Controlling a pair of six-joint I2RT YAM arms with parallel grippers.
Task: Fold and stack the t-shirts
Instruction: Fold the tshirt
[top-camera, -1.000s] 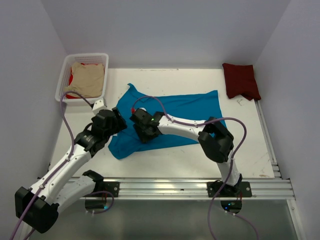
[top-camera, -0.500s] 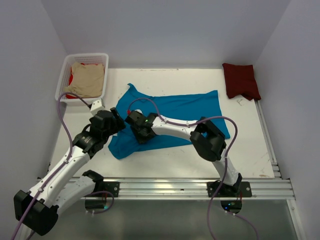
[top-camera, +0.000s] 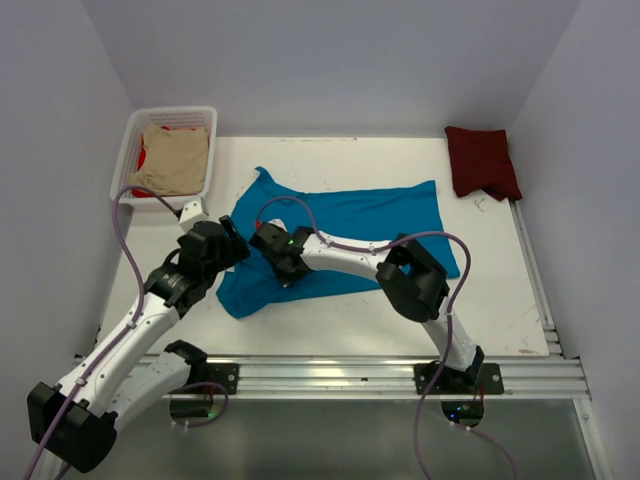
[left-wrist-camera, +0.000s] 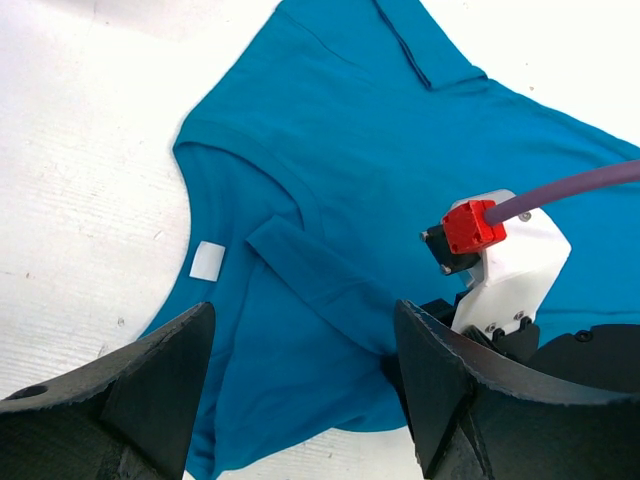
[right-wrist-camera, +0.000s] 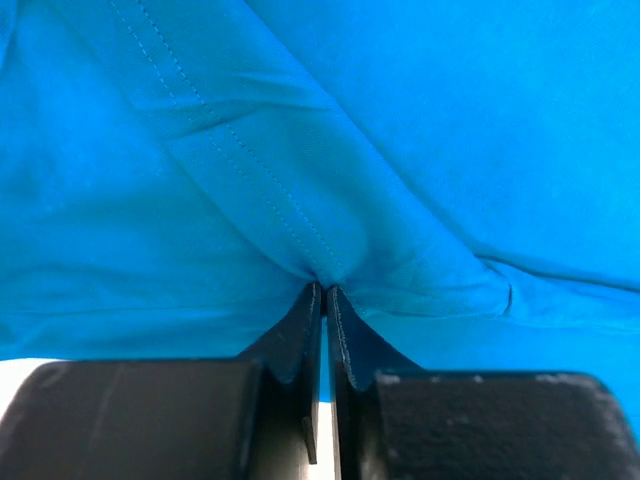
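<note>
Teal cloth covers the middle of the table (top-camera: 500, 290). From above, the teal shirt (top-camera: 350, 225) lies flat with its long axis running left to right, neck end toward the left arm. The right gripper (top-camera: 283, 262) reaches across to that end and is down on the cloth. The left gripper (top-camera: 235, 245) hangs just beside it, nearer the shirt's left edge. A maroon shirt (top-camera: 482, 160) lies compact at the far right corner, and a beige shirt (top-camera: 175, 160) sits in the basket (top-camera: 130, 135).

From the left wrist, the fingers (left-wrist-camera: 150, 400) stand wide apart above the neckline, holding nothing. The small white label (left-wrist-camera: 207, 260), just a tiny patch from above, marks the collar ahead of them.

From the right wrist, the jaws are pressed together on a stitched fold of the shirt, a pinch the overhead view hides. Any fold would likely carry this end rightward along the long axis.
</note>
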